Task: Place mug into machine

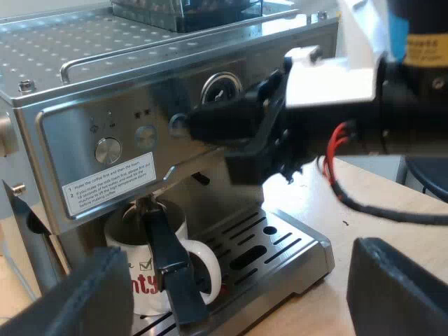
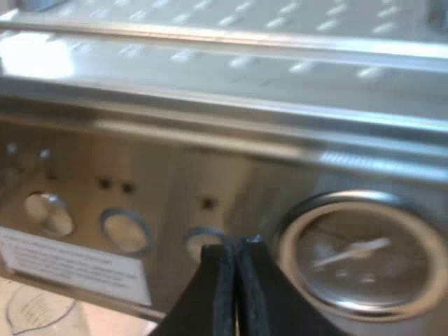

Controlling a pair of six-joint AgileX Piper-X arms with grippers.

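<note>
A white mug (image 1: 140, 283) with red lettering stands upright on the drip tray (image 1: 283, 245) of the espresso machine (image 1: 105, 84), right under the brew head. The holder's dark handle (image 1: 168, 262) sticks out from the brew head across the mug's front. My left gripper (image 1: 238, 280) hangs open a short way off the tray, with nothing between its wide-apart fingers (image 1: 77, 297). My right gripper (image 2: 234, 248) is shut and holds nothing. Its tip is at a round button (image 2: 199, 238) beside the pressure gauge (image 2: 364, 252). The same right gripper (image 1: 187, 126) reaches across the machine's front panel.
The bean hopper (image 1: 189, 10) stands on the machine's top. A dial (image 1: 108, 150) and a white label (image 1: 108, 185) sit on the panel above the mug. A measuring glass (image 2: 31, 311) shows below the panel. Bare wooden table (image 1: 392, 203) lies beside the tray.
</note>
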